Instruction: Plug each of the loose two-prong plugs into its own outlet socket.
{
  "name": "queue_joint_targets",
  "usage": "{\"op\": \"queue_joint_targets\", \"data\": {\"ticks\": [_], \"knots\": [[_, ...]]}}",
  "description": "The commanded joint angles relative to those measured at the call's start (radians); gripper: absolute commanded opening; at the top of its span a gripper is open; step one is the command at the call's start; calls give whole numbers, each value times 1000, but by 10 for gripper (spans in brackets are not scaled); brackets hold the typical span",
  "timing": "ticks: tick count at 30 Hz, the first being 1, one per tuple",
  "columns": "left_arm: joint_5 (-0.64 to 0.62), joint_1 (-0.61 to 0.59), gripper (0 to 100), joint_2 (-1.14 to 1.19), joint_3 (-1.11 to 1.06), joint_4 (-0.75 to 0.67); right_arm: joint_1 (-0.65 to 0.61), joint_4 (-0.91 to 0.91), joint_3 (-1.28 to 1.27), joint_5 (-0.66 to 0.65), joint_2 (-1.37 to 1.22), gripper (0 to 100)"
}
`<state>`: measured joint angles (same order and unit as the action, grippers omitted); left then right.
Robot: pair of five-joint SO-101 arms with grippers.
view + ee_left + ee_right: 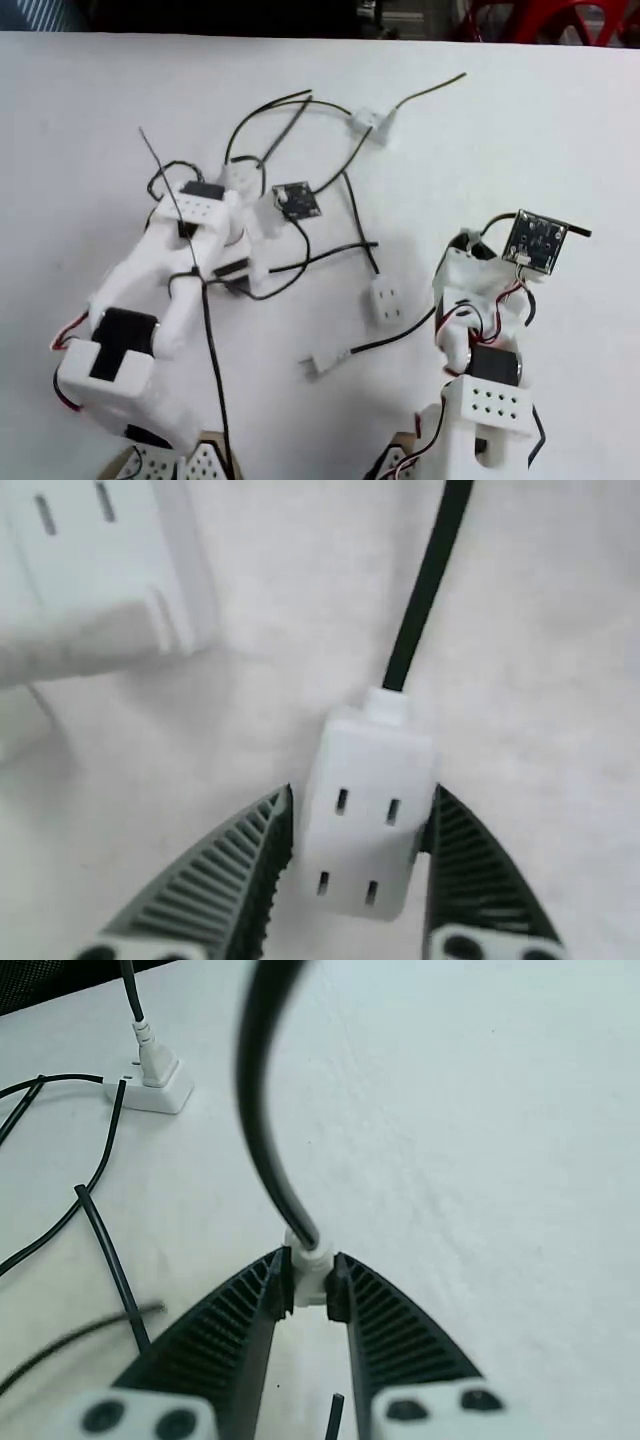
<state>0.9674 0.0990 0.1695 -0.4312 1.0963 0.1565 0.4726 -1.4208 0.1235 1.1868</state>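
Observation:
My left gripper is shut on a white outlet socket with a black cord, one finger against each side, its slots facing the camera. From above this socket lies at the left arm's tip. My right gripper is shut on a white two-prong plug, whose black cord arches upward; from above that gripper is right of centre. A loose plug lies near the front. A free socket sits mid-table.
A far socket has a plug seated in it and lies at the back of the table. A second white socket block lies beside the left gripper. Black cords tangle across the middle. The table's right side is bare white.

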Motion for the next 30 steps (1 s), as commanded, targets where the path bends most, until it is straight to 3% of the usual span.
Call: {"op": "queue_joint_targets", "data": {"ticks": [1,9,15,23,30], "knots": [[-15,15,37,-8,55,17,1,-15,8,2,7,17],[-442,24,52,-191,44,68,1,-18,8,2,7,17],[-468,48,274,-274,52,124,1,-16,8,0,7,17],[-502,38,264,-564,44,204,-53,7,8,-2,15,17],[-562,-117,264,-819,-2,245,-189,33,29,-40,16,17]]}}
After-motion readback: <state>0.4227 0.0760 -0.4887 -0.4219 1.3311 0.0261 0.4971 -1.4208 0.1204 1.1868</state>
